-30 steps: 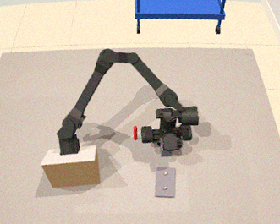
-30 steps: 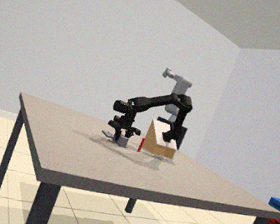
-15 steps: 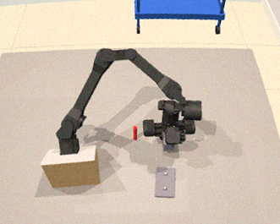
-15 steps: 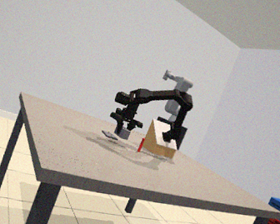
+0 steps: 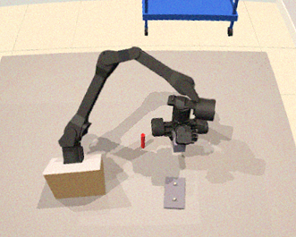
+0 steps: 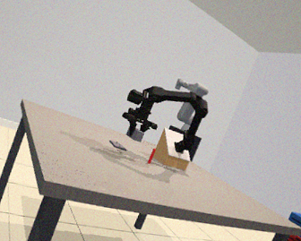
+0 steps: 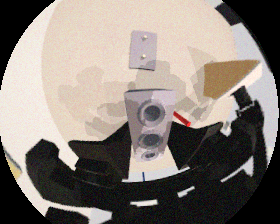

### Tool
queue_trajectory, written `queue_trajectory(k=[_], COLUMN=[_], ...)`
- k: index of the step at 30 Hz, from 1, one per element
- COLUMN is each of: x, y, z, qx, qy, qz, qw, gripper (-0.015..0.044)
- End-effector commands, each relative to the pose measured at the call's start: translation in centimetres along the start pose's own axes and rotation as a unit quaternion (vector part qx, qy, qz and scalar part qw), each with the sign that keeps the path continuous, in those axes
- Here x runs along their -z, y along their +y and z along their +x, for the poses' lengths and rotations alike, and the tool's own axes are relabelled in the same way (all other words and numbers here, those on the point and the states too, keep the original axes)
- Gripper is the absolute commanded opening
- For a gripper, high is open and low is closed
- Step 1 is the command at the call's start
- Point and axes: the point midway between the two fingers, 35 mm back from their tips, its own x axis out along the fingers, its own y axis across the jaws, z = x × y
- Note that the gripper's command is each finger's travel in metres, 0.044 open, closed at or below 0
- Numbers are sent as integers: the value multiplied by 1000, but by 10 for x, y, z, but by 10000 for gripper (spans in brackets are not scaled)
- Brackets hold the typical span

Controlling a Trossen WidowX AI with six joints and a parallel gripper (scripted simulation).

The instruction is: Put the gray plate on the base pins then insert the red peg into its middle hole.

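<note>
My gripper (image 5: 181,140) (image 6: 137,130) (image 7: 145,120) is shut on the gray plate (image 5: 179,148) (image 6: 138,134) (image 7: 149,121), which has holes along its length, and holds it above the table. The flat gray base (image 5: 175,193) (image 6: 117,145) (image 7: 143,50) with its two small pins lies on the table ahead of the held plate. The red peg (image 5: 143,140) (image 6: 151,156) (image 7: 181,118) stands upright on the table to the side of the gripper, between it and the arm's mount.
The arm stands on a tan box (image 5: 76,180) (image 6: 171,152) (image 7: 224,77) on the gray table top (image 5: 249,127). A blue cart (image 5: 189,2) stands on the floor beyond the table.
</note>
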Motion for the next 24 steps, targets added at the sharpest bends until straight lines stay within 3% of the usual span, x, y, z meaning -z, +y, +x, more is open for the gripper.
queue_trajectory(k=[1, 10, 24], x=[1, 4, -26], y=[-1, -5, -1], z=[-16, -42, -30], qx=[-1, -1, -3], qy=[-1, 0, -1], qz=[-3, -3, 8], qw=[1000, 1000, 1000], gripper=[0, 0, 0])
